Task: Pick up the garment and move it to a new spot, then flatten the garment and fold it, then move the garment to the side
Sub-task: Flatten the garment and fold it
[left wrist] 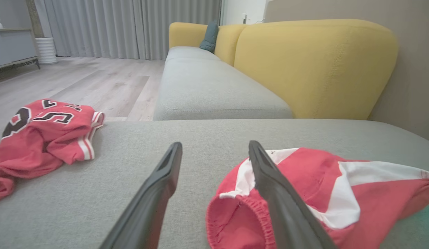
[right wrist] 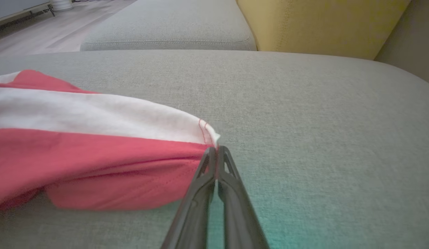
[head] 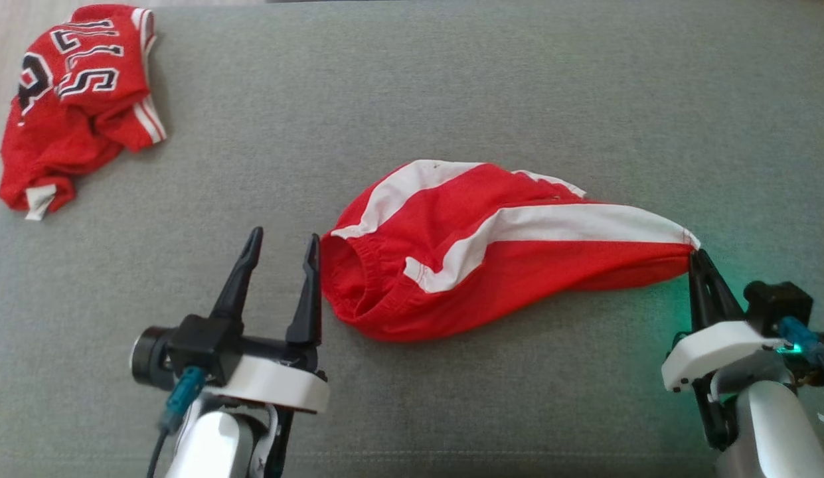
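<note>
The grey cushion [head: 451,79] was wide and flat, w/ a yellow sofa back [left wrist: 314,65] beyond. The red-and-white garment [head: 491,265] lay bunched near its middle. My right gripper [head: 694,257] was closed tight on the hem corner. My left gripper [head: 284,235] stood open and empty, just beside the elastic waistband [head: 348,279]. To flatten well, I judged the left should pinch that waistband edge, then both pull apart w/o lifting high. Open room lay beyond the garment & to the right; a red jersey [head: 80,99] took the far-left corner.
</note>
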Motion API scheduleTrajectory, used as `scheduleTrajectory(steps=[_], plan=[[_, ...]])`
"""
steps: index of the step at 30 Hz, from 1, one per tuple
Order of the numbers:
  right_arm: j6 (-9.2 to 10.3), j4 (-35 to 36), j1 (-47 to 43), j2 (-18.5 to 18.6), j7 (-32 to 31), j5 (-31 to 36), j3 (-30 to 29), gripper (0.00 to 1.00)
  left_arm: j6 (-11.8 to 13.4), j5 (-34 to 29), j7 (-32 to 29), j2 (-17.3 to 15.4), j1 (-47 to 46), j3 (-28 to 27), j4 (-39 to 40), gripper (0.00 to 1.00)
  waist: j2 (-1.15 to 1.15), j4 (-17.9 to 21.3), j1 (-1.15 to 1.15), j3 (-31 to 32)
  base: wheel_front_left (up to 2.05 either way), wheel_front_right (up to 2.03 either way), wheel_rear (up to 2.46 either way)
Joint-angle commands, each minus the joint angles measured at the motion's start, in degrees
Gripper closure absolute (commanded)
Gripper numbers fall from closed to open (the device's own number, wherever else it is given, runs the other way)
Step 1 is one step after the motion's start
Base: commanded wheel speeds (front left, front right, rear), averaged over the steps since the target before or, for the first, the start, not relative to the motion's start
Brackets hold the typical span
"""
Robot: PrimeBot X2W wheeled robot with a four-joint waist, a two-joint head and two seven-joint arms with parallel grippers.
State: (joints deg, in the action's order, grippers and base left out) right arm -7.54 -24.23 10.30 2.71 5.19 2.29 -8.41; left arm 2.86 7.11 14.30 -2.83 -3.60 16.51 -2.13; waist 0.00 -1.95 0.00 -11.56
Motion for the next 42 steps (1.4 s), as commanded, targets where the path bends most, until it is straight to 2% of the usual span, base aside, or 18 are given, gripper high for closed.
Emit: scheduleTrajectory(steps=[1,2,3,4,10,17,27,42], plan=[[0.05,2.03,0.03,0.17,0.48,0.28,0.89,1.0,-0.49,-0.64,0.7,-0.05,-1.24,-1.13,1.7,0.0,0.0,0.55,0.0,-0.02,0.0,0.0,0.0],[0.05,2.2,-0.22,0.17,0.79,0.13,0.79,0.85,-0.57,-0.65,0.7,-0.05,-1.27,-0.84,1.59,0.0,0.0,0.86,0.0,-0.01,0.0,0.0,0.0],[0.05,2.33,-0.42,0.17,1.19,-0.07,0.76,0.47,-0.58,-0.63,0.7,-0.05,-1.3,-0.62,1.53,0.0,0.0,1.22,0.0,0.04,0.0,0.0,0.0],[0.05,2.5,-0.6,0.17,1.8,-0.39,0.7,0.0,-0.55,-0.55,0.7,-0.05,-1.32,-0.44,1.46,0.0,0.0,1.5,0.0,0.13,0.0,0.0,0.0],[0.05,4.24,-1.37,0.17,6.0,-2.08,0.1,0.0,-0.19,-0.18,0.7,-0.05,-1.0,-0.79,1.34,0.0,0.0,2.98,0.0,1.91,0.0,0.0,0.0],[0.05,9.33,-2.08,0.17,7.74,-3.19,1.22,0.0,0.5,0.77,0.7,-0.05,0.37,-2.01,1.3,0.0,0.0,3.86,0.0,6.31,0.0,0.0,0.0],[0.05,15.4,-5.28,0.17,5.99,-6.49,5.99,0.0,1.45,1.83,0.7,-0.05,3.78,-3.89,0.64,0.0,0.0,3.57,0.0,11.51,0.0,0.0,0.0],[0.05,18.05,-8.01,0.17,3.94,-8.08,7.38,0.0,1.48,1.88,0.7,-0.05,4.9,-3.91,-0.14,0.0,0.0,2.41,0.0,11.63,0.0,0.0,0.0]])
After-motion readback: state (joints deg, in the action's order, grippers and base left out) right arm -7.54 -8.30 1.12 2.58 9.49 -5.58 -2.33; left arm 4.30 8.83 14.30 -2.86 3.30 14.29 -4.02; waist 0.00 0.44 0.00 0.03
